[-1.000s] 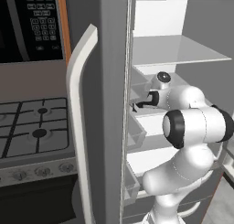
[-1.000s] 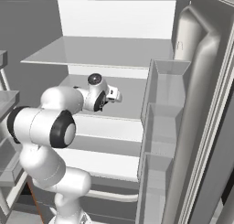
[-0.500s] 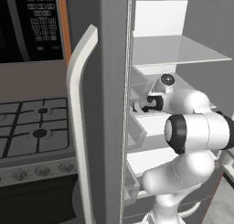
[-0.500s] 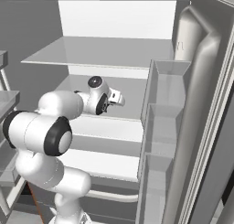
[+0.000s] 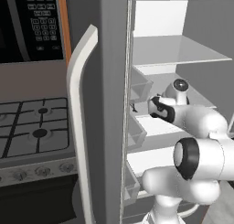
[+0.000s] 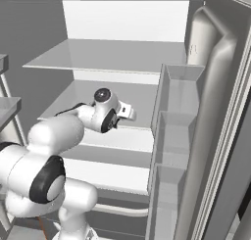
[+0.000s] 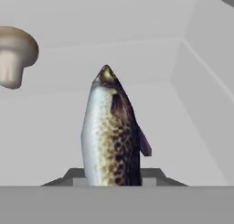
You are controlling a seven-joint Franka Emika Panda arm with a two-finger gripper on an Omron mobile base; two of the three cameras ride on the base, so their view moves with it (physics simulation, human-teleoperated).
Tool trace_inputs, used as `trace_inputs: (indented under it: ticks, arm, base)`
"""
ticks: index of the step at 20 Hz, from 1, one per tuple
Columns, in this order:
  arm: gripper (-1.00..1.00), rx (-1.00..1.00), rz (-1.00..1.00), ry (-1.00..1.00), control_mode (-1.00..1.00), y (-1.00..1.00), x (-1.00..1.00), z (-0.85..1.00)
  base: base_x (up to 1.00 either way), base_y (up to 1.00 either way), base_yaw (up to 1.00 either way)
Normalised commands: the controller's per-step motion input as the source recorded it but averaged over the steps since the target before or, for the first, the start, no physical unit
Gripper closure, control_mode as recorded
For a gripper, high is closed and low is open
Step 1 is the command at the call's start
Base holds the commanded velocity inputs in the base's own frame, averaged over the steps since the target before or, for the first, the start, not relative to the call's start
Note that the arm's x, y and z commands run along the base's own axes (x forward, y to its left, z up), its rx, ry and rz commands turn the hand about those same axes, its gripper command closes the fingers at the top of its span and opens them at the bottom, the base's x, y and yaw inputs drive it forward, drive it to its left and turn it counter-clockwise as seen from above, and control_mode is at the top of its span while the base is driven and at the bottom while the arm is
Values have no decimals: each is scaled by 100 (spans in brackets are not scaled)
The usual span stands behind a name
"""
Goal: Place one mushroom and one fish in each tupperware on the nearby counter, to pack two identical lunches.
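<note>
In the hand view a spotted silver-brown fish (image 7: 109, 131) stands head-up straight ahead. My gripper (image 7: 113, 177) is shut on its lower body, with a dark fingertip (image 7: 75, 175) pressed against each flank. A tan mushroom (image 7: 14, 54) lies farther back on the white fridge shelf (image 7: 45, 127), at the upper left. In the left base view my gripper (image 5: 135, 109) reaches into the fridge at middle-shelf height. From the right base view the hand (image 6: 105, 115) hovers over that shelf. The tupperware and the counter are out of view.
The fridge stands open, with a glass shelf (image 6: 98, 55) above the hand and a white shelf (image 6: 122, 136) below it. Its right door with bins (image 6: 176, 136) swings out at the right. The left door's handle (image 5: 80, 118) and a gas stovetop (image 5: 32, 131) lie to the left.
The jaws have come together from wide open onto the fish. The hand has drawn a little back and lower in the fridge.
</note>
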Motion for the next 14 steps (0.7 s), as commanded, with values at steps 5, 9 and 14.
trace_inputs:
  ticks: [5,9,14]
  arm:
    - [100,0,6,-4,-100,-44,-100,51]
    - [100,0,8,2,-100,-11,-100,77]
    - [100,-5,9,13,-100,12,-100,83]
  base:
    - [0,0,0]
    - [0,0,0]
    - [0,0,0]
